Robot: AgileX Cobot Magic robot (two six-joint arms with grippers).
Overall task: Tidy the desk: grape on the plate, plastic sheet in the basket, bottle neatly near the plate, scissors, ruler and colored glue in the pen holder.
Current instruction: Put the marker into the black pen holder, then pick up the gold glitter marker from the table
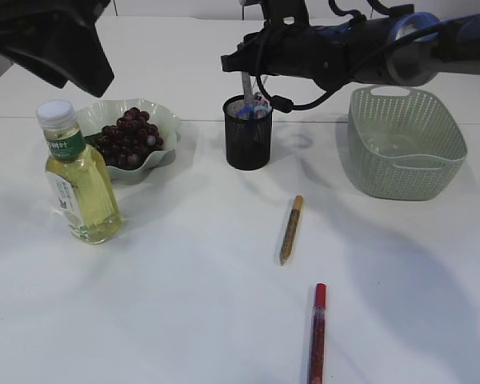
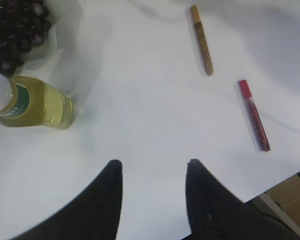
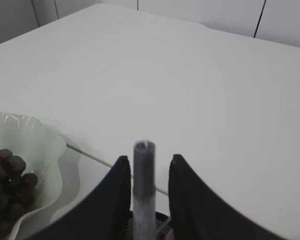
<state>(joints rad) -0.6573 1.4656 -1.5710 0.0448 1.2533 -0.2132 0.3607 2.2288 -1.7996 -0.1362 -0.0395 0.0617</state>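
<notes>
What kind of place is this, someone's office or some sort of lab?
Probably a robotics lab's mock desk rather than a real office: a bare white table against plain white panels, holding only staged items, such as a mesh pen holder, a plate of grapes, and a basket.

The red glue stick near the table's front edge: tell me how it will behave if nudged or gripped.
The red glue stick looks like a slim round tube lying flat, so a sideways nudge would probably roll it, perhaps toward the nearby table edge. It seems rigid and light, so it should lift without bending. Its smooth plastic may slip between narrow fingers.
</notes>
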